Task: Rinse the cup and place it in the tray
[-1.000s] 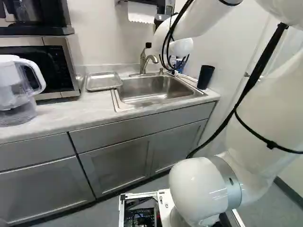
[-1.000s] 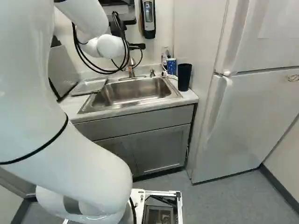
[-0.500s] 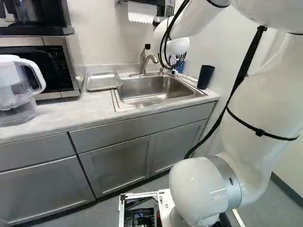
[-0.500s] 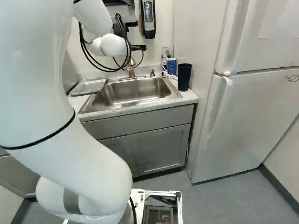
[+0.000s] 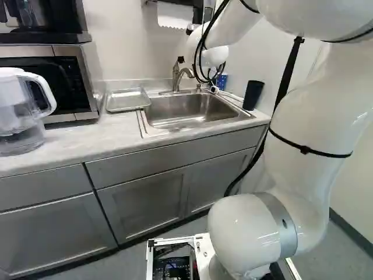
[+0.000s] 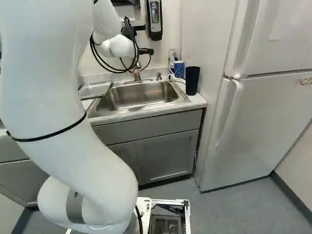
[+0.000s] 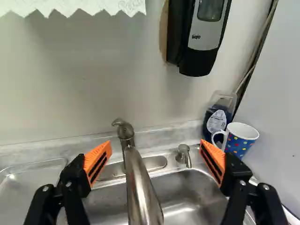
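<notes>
At the far left, a clear plastic pitcher with a white lid and handle (image 5: pixel 35 108) stands upright on the pale marbled counter (image 5: pixel 70 143). Just right of it is a black-and-steel microwave (image 5: pixel 76 81), with a black coffee machine (image 5: pixel 49 23) on top. Between the microwave and the sink lies a shallow rectangular metal tray (image 5: pixel 127 100). Further right, a white paper towel with a jagged edge (image 5: pixel 175 14) hangs above the counter.

The stainless steel sink (image 6: pixel 136 95) is set into the counter, with a curved brushed-metal faucet (image 7: pixel 136 173) at its far edge. The black gripper (image 6: pixel 145 51) is up by the faucet, mostly hidden behind the white wrist in the base views; its orange-padded fingers (image 7: pixel 98 161) are wide apart, clamped on nothing. In the wrist view the faucet lines up with the gap between them, touching neither.

Right of the faucet are a small metal soap pump (image 7: pixel 184 155) and, higher on the wall, a grey-and-black dispenser (image 6: pixel 155 19). In the far right corner, a blue mug with coloured dots and a white handle (image 7: pixel 240 140) stands upright beside a clear bottle of dark blue liquid (image 7: pixel 218 121). Nearer and to its right, a tall black tumbler (image 6: pixel 192 80) stands upright. I cannot tell which is the task's cup. A white refrigerator (image 6: pixel 263 107) is at the far right.
</notes>
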Controlling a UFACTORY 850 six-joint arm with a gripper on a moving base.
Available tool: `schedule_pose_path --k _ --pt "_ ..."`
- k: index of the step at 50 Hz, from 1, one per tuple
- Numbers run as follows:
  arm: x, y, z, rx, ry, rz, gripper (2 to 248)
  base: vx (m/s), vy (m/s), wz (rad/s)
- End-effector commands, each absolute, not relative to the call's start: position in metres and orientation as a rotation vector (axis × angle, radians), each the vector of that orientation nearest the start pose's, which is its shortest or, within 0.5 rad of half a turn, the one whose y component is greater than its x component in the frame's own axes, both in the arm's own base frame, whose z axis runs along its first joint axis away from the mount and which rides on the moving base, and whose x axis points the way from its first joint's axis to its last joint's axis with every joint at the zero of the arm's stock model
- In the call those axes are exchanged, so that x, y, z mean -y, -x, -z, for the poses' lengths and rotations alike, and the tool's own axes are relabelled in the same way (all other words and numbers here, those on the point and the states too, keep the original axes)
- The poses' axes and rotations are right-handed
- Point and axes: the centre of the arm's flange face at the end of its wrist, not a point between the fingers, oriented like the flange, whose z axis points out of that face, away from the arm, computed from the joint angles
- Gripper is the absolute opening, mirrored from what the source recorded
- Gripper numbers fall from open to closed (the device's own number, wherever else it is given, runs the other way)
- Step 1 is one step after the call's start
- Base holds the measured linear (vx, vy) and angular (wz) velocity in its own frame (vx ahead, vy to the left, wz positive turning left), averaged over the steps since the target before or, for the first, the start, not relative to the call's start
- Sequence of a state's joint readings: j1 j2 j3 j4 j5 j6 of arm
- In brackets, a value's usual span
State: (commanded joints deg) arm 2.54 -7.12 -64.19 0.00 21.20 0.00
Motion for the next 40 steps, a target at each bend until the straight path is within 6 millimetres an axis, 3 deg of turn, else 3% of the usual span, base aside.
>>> schedule_pose_path --k 40 --pt "-0.027 -0.636 -0.615 0.053 2.484 1.88 247 0.0 0.0 0.0"
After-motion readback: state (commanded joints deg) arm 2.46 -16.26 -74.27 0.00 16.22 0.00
